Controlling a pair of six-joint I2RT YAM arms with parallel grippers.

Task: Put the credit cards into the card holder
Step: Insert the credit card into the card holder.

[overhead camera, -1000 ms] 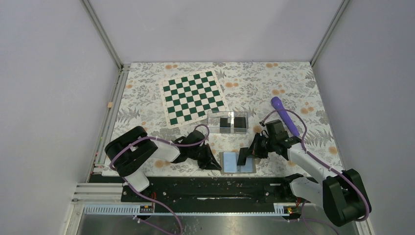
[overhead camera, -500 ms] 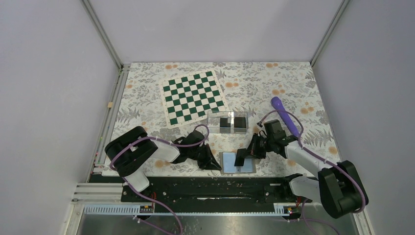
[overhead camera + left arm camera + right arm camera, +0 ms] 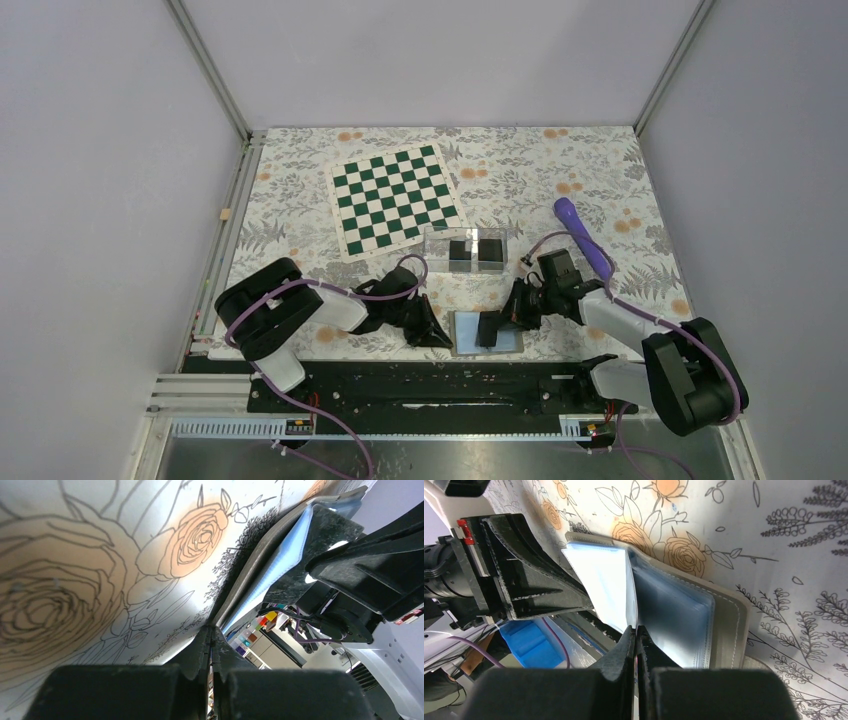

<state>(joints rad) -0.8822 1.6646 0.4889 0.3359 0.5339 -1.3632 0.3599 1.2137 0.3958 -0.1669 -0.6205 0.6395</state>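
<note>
Credit cards [image 3: 460, 251], seemingly two, are stowed in the card holder [image 3: 437, 247]. Left fingers are clenched, empty, and right fingers are clenched on something thin, at the wallet [image 3: 510, 340], where more may be left.

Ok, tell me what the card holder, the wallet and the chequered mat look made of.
Card holder: clear rigid plastic, probably acrylic, given its see-through walls with bright edges.
Wallet: taupe leather or faux leather with a matte look and a stitched seam along the rim. Its light-blue inside looks smooth, perhaps plastic sleeves.
Chequered mat: a thin printed sheet, paper or vinyl, lying flat with crisp green and white squares.
</note>
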